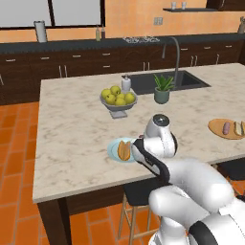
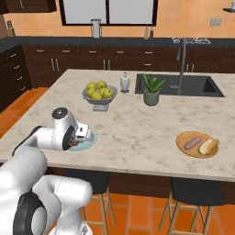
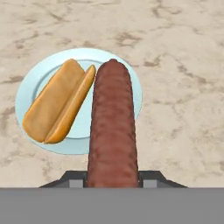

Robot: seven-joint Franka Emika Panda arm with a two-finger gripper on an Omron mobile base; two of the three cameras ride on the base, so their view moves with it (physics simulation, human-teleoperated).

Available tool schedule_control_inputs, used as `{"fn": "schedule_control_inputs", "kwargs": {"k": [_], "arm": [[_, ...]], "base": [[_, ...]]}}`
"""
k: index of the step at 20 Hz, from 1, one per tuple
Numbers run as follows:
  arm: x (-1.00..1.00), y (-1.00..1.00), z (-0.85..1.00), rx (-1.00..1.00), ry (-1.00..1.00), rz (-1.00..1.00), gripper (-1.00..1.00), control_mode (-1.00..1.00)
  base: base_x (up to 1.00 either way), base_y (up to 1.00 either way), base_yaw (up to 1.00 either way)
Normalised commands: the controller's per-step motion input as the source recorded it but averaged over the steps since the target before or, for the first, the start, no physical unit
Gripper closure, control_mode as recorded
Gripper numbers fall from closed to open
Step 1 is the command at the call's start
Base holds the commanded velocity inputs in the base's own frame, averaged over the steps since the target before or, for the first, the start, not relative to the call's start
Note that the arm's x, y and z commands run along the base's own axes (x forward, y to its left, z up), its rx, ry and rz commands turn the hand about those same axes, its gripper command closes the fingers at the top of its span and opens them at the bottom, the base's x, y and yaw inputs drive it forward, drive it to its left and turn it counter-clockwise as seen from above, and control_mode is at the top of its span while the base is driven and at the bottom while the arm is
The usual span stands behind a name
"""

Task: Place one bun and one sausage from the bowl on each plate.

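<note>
Left base view: arm bends over the near edge of the marble worktop. The hand sits low over the pale blue plate, which the arm partly covers on its right side. A bun lies on that plate. Fingers are hidden by the wrist here, so the grip is hard to read from this side. Far right, the wooden plate is cut off by the frame edge; it carries a sausage and a 2nd bun, also cut. Further back: bowl of apples, soap bottle, potted plant, sink.

Right base view: the arm's wrist covers most of the blue plate; just a sliver of rim shows. Hand is mostly behind the wrist; probably something reddish at its tip, too small to be sure. Wooden plate is fully in sight, well apart to the right, w/ sausage and bun side by side.

Hand view: the hand is clamped on a 2nd sausage, which reaches up from the fingertips over the blue plate's right half. Its lower end and most of both fingertips are hidden. Split bun lies on the plate's left half, just beside the sausage; can't tell if they touch.
</note>
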Motion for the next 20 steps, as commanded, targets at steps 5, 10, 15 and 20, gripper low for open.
{"fn": "schedule_control_inputs", "kwargs": {"k": [5,10,15,20], "arm": [[0.62,0.07,-0.19,0.0,0.06,0.0,1.0,-1.0],[0.33,0.33,-0.3,0.0,0.1,0.0,-1.0,-1.0],[0.47,0.06,-0.05,0.0,0.03,0.0,-1.0,-1.0],[0.11,-0.18,0.04,0.0,-0.02,0.0,-1.0,-1.0]], "base": [[0.0,0.0,0.0],[0.0,0.0,0.0],[0.0,0.0,0.0],[0.0,0.0,0.0]]}}
